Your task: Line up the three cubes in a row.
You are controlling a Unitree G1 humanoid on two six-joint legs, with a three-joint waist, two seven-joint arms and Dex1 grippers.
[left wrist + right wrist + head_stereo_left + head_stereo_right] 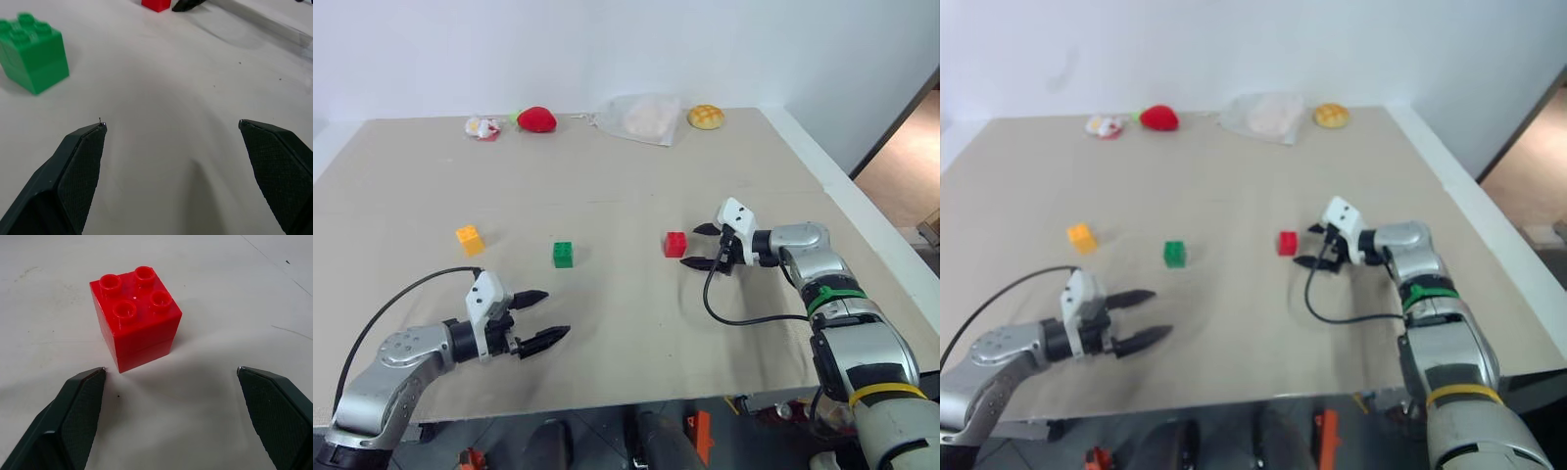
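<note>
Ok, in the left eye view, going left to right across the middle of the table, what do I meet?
Yellow cube → left gripper → green cube → red cube → right gripper, open just beside the red cube.

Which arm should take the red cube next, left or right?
Right. The right gripper is open just beside the red cube, aimed at it. The left gripper sits near the table's front edge, closer to the green cube.

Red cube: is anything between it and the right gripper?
Nothing visible. The right gripper is open just beside the red cube, with bare table between them and the cube ahead of its fingers.
</note>
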